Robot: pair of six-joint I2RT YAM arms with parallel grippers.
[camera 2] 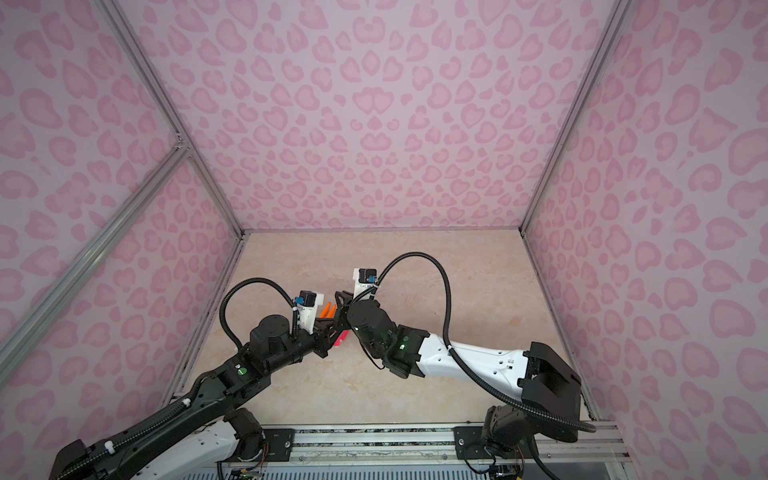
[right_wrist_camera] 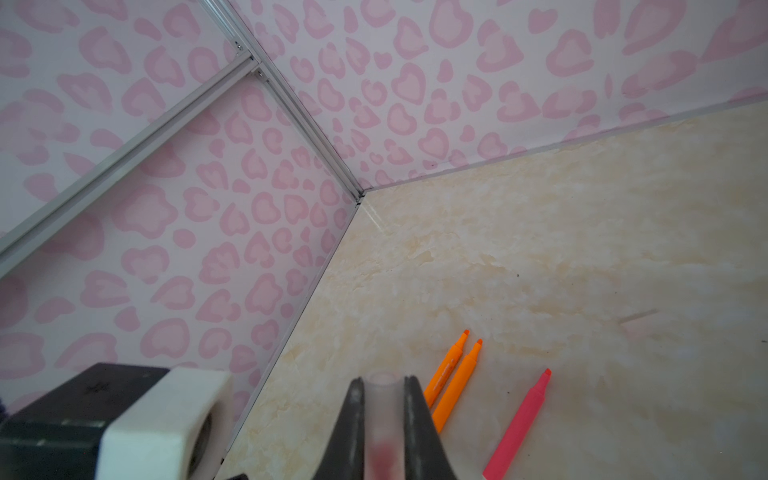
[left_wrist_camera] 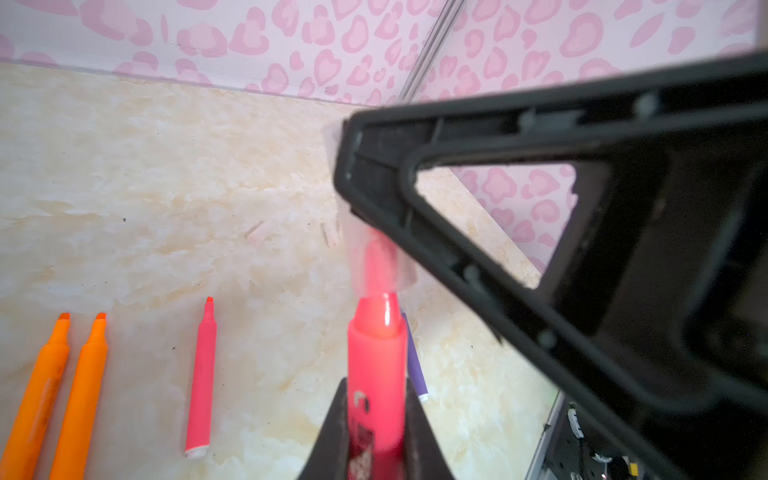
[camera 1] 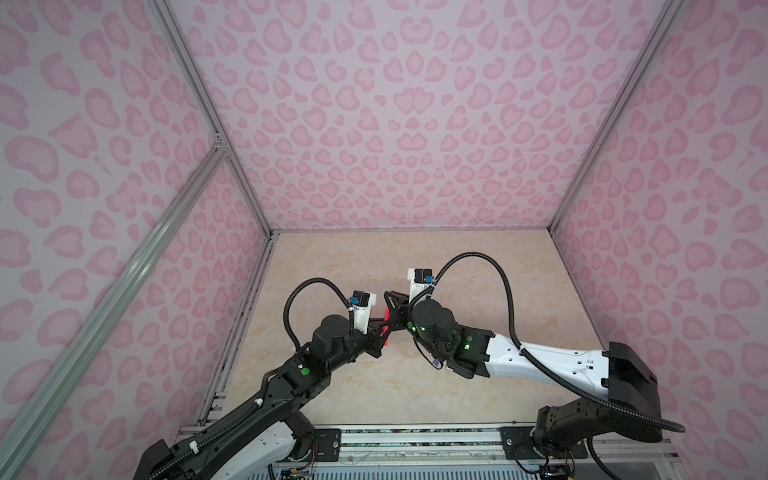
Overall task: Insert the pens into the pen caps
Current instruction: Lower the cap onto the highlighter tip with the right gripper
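Left gripper (left_wrist_camera: pixel 376 388): clamped on the barrel of a pink-red pen (left_wrist_camera: pixel 376 345), tip pointing away from the wrist.
Right gripper (right_wrist_camera: pixel 383 384): pinched tight around a pale translucent cap (right_wrist_camera: pixel 381 419), open mouth facing the pen.
Meeting: pen tip just inside the cap, red showing through the sleeve; apparently not yet fully seated.
Pen, handling: light, stiff, smooth plastic; likely to slide or twist under a push, so best held mid-barrel, well behind the taper.
Cap, handling: probably thin-walled and slick; best gripped near the closed end, gently, to avoid squashing the mouth.
Left arm: in both top views reaching in from 7 o'clock, forearm low.
Right arm: reaching in from 4 o'clock, elbow folded, both grippers meeting above the table's (left_wrist_camera: pixel 166 166) middle.
Spare pens: two orange pens (left_wrist_camera: pixel 85 386) side by side, a second pink-red pen (left_wrist_camera: pixel 202 374) and a purple pen (left_wrist_camera: pixel 415 365) lying flat; in a top view the orange pair at 11 o'clock of the held pen.
Loose caps (left_wrist_camera: pixel 257 232): two faint pale sleeves on the table beyond the pens.
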